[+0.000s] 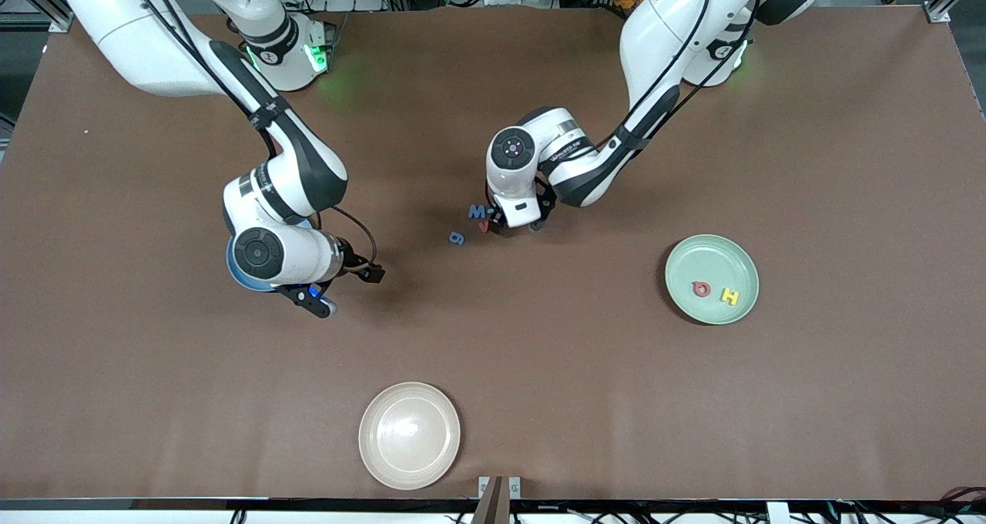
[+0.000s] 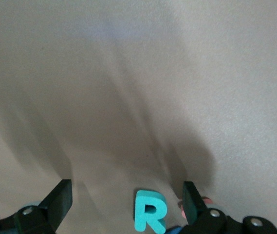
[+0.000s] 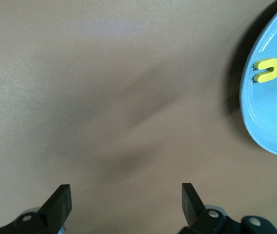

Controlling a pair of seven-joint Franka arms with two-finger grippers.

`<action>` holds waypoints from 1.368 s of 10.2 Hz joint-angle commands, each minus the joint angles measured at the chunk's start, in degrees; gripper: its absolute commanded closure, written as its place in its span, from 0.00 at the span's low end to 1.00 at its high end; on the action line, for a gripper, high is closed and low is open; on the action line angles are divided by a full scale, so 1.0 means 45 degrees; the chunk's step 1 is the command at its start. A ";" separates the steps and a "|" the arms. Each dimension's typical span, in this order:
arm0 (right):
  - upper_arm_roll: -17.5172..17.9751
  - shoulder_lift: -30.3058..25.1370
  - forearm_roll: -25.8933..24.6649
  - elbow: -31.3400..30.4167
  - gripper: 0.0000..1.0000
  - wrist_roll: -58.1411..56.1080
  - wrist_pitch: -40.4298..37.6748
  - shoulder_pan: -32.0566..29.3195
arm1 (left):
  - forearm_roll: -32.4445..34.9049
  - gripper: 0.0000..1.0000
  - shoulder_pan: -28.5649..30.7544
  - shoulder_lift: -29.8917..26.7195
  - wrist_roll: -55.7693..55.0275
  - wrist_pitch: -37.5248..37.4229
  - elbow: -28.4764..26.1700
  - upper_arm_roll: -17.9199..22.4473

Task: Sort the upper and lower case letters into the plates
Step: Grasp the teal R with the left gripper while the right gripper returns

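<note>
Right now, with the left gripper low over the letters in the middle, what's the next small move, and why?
Probably lower the left gripper and close on the teal R. Its fingers are open with the R lying on the table between them, untouched. The right gripper is open over bare table beside the blue plate, holding nothing.

My two white arms (image 1: 285, 177) with black joint bands, round dark end caps at the wrists, black cables clipped along the links, green lights on the bases, black fingers (image 3: 60, 202) with small screws.

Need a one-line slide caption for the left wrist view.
Left hand open, fingers straddling the teal letter R on the brown table.
</note>
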 commanded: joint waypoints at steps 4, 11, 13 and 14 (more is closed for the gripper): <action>-0.0040 0.0015 -0.0030 0.0056 0.00 0.0103 0.0044 0.0079 | -0.0008 0.00 -0.0208 0.0170 -0.0453 0.0392 0.0174 0.0087; -0.0040 0.0015 0.0047 0.0076 0.00 0.0161 0.0044 0.0040 | 0.0011 0.26 -0.0208 0.0170 -0.0668 0.0665 0.0213 0.0087; -0.0040 0.0015 0.0048 0.0076 0.00 0.0161 0.0044 0.0059 | 0.0030 0.66 -0.0228 0.0170 -0.0668 0.0665 0.0213 0.0087; -0.0040 0.0015 0.0048 0.0076 0.00 0.0161 0.0044 0.0040 | 0.0050 0.93 -0.0228 0.0151 -0.0649 0.0665 0.0213 0.0145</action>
